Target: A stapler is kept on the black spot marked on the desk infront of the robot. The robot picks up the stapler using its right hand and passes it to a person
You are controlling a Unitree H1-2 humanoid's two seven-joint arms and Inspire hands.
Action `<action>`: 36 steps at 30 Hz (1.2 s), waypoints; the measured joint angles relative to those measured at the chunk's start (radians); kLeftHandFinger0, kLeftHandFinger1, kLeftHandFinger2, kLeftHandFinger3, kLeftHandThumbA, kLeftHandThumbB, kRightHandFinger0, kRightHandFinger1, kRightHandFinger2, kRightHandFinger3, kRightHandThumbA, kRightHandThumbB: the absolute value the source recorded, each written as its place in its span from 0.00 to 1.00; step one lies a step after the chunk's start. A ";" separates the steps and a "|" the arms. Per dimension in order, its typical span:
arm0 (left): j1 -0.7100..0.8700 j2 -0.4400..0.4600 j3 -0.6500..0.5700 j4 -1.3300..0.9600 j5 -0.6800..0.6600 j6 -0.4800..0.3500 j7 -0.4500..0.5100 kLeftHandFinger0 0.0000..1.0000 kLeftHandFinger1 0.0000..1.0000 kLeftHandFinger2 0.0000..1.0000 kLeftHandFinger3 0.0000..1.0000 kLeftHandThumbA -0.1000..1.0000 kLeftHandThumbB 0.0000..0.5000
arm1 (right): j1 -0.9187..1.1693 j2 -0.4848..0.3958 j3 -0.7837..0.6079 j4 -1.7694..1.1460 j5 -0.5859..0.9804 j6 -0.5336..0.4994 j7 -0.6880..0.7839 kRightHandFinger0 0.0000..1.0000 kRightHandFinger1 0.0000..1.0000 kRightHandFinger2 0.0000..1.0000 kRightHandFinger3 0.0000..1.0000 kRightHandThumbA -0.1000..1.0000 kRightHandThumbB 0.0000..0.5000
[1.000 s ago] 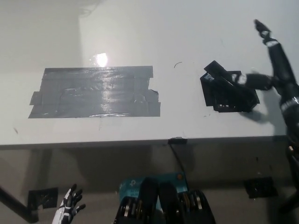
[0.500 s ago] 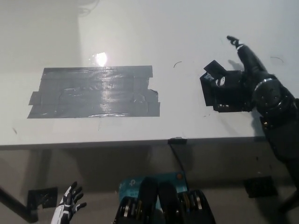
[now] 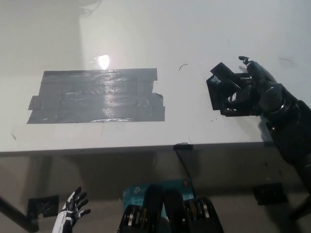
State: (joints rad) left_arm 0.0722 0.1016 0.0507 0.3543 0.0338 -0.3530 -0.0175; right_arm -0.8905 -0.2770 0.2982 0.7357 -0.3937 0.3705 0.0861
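**Right hand moving in over the stapler on its black spot**

At the lower left of the frame, below the desk edge, the white left hand [image 3: 71, 213] hung idle with its fingers [image 3: 80, 200] spread and holding nothing; it was well apart from the work, apparently parked so as not to crowd the reach.

Above it, on the desk [image 3: 146, 39], a broad grey tape patch [image 3: 97, 96] lay flat at left centre, bare and well apart from the task's thing.

At the right of the frame the black right hand [image 3: 260, 92] came in from the lower right and was still moving over the right part of the black spot [image 3: 221, 97]. The stapler [image 3: 224, 77] sat there, dark against dark, its raised end pointing to the upper left. Of the fingers [image 3: 247, 62], one was raised above the rest. Whether they had clamped on the stapler could not be told, since black hid black. The hand's low, side-on placement suited wrapping the body for a lift. No person showed in the frame to receive it.
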 measured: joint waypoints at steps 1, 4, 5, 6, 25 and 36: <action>0.000 0.000 0.000 0.000 0.000 0.000 0.000 0.79 0.88 0.90 0.93 1.00 0.99 | -0.001 0.000 0.000 0.000 0.000 0.000 0.004 0.99 0.99 0.99 0.97 0.98 0.45; 0.000 0.000 0.000 0.000 0.000 0.000 0.000 0.79 0.88 0.90 0.92 1.00 1.00 | -0.001 0.000 0.000 0.000 0.003 -0.012 0.018 0.14 0.06 0.09 0.13 0.86 0.18; 0.000 0.000 0.000 0.000 0.000 0.000 0.000 0.78 0.88 0.89 0.91 1.00 1.00 | -0.001 0.000 0.000 -0.001 0.005 -0.018 0.022 0.07 0.00 0.00 0.02 0.81 0.14; -0.001 0.000 0.000 0.000 0.000 0.000 0.000 0.77 0.87 0.88 0.91 1.00 1.00 | 0.000 0.000 0.000 -0.004 0.007 -0.031 0.029 0.03 0.04 0.06 0.14 0.82 0.09; -0.024 0.009 0.000 0.000 -0.001 0.000 -0.002 0.55 0.68 0.72 0.78 1.00 0.93 | 0.034 0.013 -0.017 -0.003 0.004 -0.166 0.010 0.12 0.53 0.83 0.72 0.84 0.06; -0.037 0.015 0.001 0.000 -0.001 0.004 -0.002 0.47 0.64 0.69 0.77 1.00 0.93 | 0.034 0.024 -0.290 0.047 0.174 -0.089 0.072 0.00 0.00 0.11 0.19 0.73 0.22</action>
State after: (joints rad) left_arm 0.0349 0.1163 0.0513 0.3543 0.0327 -0.3486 -0.0194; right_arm -0.8566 -0.2527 0.0085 0.7822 -0.2198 0.2819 0.1584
